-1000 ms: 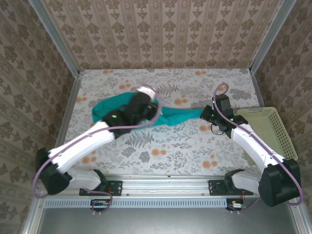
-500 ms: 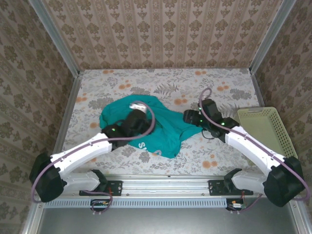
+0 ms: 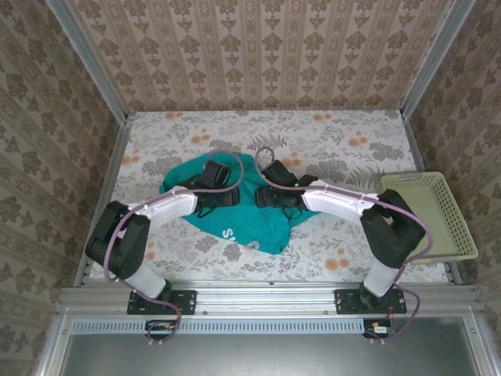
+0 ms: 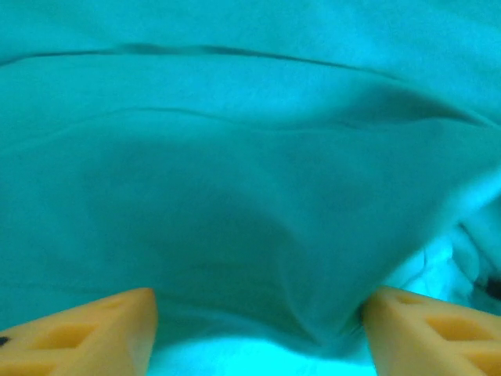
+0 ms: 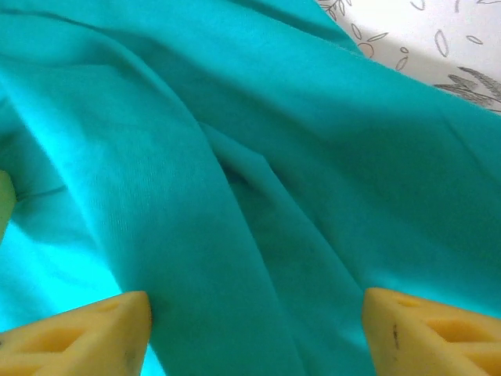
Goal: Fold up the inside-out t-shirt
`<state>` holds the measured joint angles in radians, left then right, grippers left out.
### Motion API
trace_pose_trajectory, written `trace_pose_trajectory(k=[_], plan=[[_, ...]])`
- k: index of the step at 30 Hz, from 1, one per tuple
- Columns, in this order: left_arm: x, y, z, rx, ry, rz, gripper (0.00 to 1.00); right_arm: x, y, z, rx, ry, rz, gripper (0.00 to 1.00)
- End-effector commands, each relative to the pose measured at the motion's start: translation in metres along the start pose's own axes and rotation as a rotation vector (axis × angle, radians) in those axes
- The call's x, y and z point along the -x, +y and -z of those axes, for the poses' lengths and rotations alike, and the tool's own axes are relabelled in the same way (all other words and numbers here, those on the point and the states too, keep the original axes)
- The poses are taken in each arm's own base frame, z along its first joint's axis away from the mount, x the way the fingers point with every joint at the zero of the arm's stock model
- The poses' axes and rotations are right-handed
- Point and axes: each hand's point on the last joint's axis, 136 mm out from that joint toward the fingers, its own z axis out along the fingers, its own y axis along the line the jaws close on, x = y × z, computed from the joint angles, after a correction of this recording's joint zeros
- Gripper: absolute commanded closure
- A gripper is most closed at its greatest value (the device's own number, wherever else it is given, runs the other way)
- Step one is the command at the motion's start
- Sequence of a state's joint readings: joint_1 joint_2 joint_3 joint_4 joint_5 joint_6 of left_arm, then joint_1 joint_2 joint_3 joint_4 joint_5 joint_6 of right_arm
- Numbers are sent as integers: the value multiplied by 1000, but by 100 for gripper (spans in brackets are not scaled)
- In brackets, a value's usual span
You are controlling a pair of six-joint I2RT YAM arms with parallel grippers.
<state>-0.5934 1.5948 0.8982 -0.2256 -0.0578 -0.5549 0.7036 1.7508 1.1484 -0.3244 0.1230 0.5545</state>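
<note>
The inside-out t-shirt [image 3: 262, 221] lies as a loose teal heap in the middle of the table, with a bit of white lettering [image 3: 228, 233] showing at its near edge. My left gripper [image 3: 221, 194] is low over the shirt's left-middle. In the left wrist view it [image 4: 258, 329] is open, its yellow fingertips [image 4: 94, 329] wide apart with rumpled teal cloth [image 4: 250, 157] under and between them. My right gripper [image 3: 268, 194] is over the shirt's right-middle. It [image 5: 254, 329] is open too, with creased cloth [image 5: 235, 196] spanning the gap between its pads [image 5: 427, 329].
A pale yellow plastic basket [image 3: 452, 205] stands at the table's right edge. The floral tablecloth [image 3: 329, 137] is bare behind the shirt and to either side. Metal posts and patterned walls close in the table at the back, left and right.
A second ago both grippers were shut on the shirt, stretched between them. They have let go and opened, the shirt has dropped into a heap, and both arms have swung in over its middle.
</note>
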Motion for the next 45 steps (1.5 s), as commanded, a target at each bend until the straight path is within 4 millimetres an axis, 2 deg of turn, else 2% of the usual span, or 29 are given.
trace_pose_trajectory(k=[1,2,5,6,8,10,13,21,23,25,28,30,32,34,36,37,41,42,43,45], plan=[[15,-16,-6,-70,-8,17,45,11,-3,-10,-52,6,31,38],[14,-16,-8,-69,-3,17,52,14,-5,-12,-68,9,35,45],[12,-13,-7,-59,4,17,74,23,-10,-12,-73,-7,41,74],[10,-11,-4,-54,4,16,82,28,-12,-7,-74,-25,37,86],[6,-8,5,-54,2,16,96,36,-17,5,-71,-54,27,100],[1,-7,19,-60,-7,14,100,44,-17,27,-41,-101,25,100],[-7,-7,43,-67,-52,-8,100,41,-12,55,31,-135,32,100],[-37,-10,116,-22,-193,-171,100,1,6,137,158,-184,168,100],[-44,-9,123,-39,-206,-172,100,-5,4,148,188,-196,142,100],[-46,6,122,-4,-212,-134,100,-5,-9,152,147,-213,93,100],[-47,25,110,33,-189,-85,100,4,-46,150,12,-232,-19,100],[-44,34,104,49,-186,-53,100,7,-58,144,7,-225,-63,100],[-40,33,93,21,-161,-35,100,14,-50,134,67,-224,-48,100],[-33,18,79,-11,-122,-61,100,23,-33,118,111,-198,-6,100],[-24,7,66,-3,-90,-98,100,34,-27,95,91,-168,18,100],[-18,7,59,25,-82,-100,100,41,-31,79,39,-155,23,100],[-11,34,32,152,-9,-29,99,61,-78,25,-163,-85,-37,100],[-12,41,26,178,16,-6,94,64,-88,13,-180,-68,-62,100],[-13,46,22,198,36,8,94,65,-93,2,-190,-53,-73,100],[-14,49,16,220,57,15,93,67,-91,-14,-193,-30,-47,100]])
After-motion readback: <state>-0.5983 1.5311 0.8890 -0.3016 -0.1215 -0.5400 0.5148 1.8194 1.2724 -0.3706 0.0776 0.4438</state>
